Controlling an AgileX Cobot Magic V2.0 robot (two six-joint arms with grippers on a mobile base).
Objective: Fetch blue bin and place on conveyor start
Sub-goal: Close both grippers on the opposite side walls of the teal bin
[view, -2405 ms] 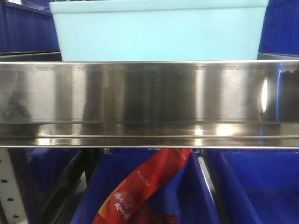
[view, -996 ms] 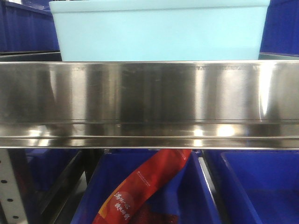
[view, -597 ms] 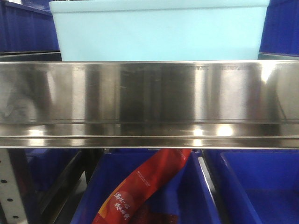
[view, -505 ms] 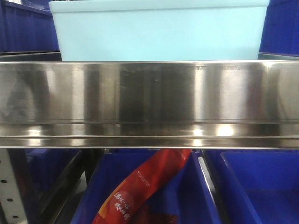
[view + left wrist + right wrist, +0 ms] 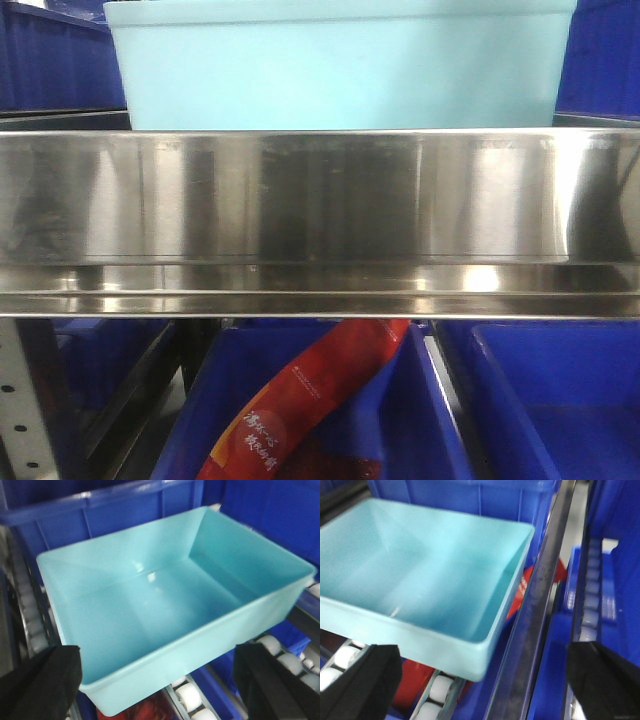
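From the front, only the outer wall of the blue bin [image 5: 340, 65] shows, up on the shelf behind the steel rail [image 5: 320, 200]. The left wrist camera looks into its bare inside, with the near wall lying between the wide-spread fingers of the left gripper [image 5: 156, 680] and white rollers [image 5: 190, 696] underneath. In the right wrist view the right gripper [image 5: 480, 680] gapes just as wide, the bin sits toward its left finger, and a red packet [image 5: 525, 587] lies below.

Pale turquoise blue bin [image 5: 340, 70], royal-blue bins [image 5: 560, 400], silver shelf rail [image 5: 320, 200], red packet [image 5: 300, 395] with pale lettering
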